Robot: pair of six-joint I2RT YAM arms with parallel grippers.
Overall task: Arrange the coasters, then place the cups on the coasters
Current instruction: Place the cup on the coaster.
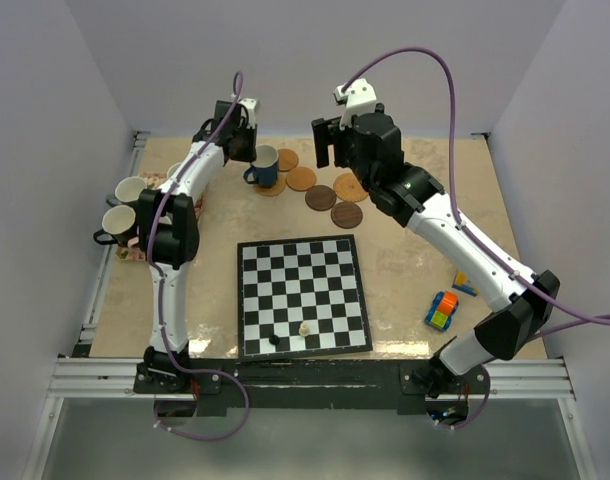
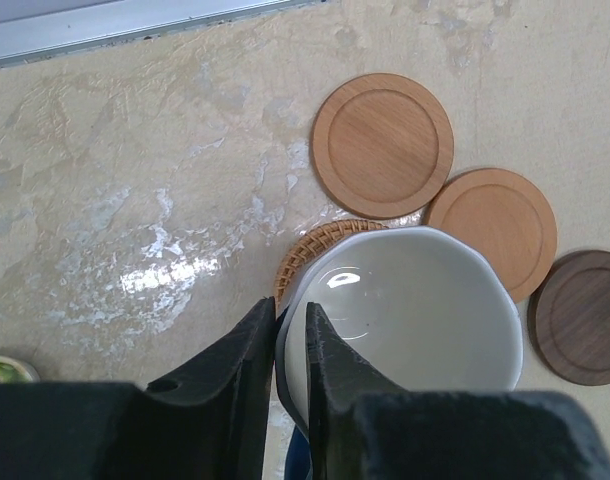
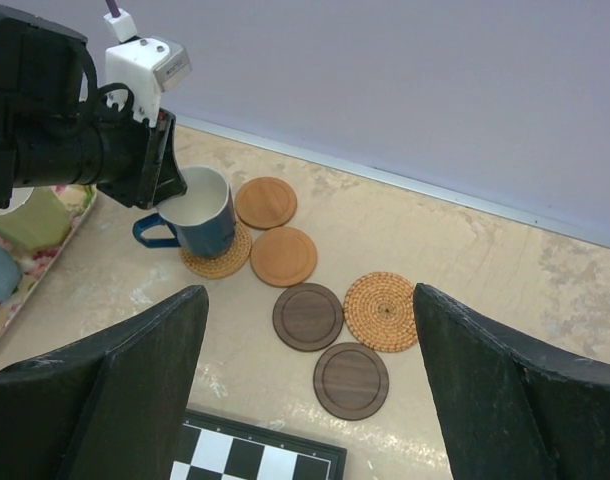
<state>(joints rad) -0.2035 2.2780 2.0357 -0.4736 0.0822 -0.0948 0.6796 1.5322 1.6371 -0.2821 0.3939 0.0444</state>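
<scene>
A dark blue cup (image 1: 264, 163) (image 3: 200, 210) with a white inside (image 2: 415, 310) stands on a woven coaster (image 2: 310, 245) (image 3: 217, 262). My left gripper (image 1: 253, 155) (image 2: 291, 325) straddles its rim, one finger outside and one inside, with a thin gap showing beside the inner finger. Two tan coasters (image 3: 266, 202) (image 3: 283, 256), two dark brown ones (image 3: 308, 316) (image 3: 351, 380) and another woven one (image 3: 384, 311) lie bare beside it. My right gripper (image 1: 325, 145) (image 3: 310, 292) hangs wide open above them, holding nothing. Two more cups (image 1: 130, 189) (image 1: 118, 222) stand at far left.
A floral mat (image 1: 135, 250) under the left cups lies along the table's left edge. A chessboard (image 1: 303, 296) with two small pieces fills the near middle. A toy car (image 1: 441, 311) sits near the right arm. The back wall stands close behind the coasters.
</scene>
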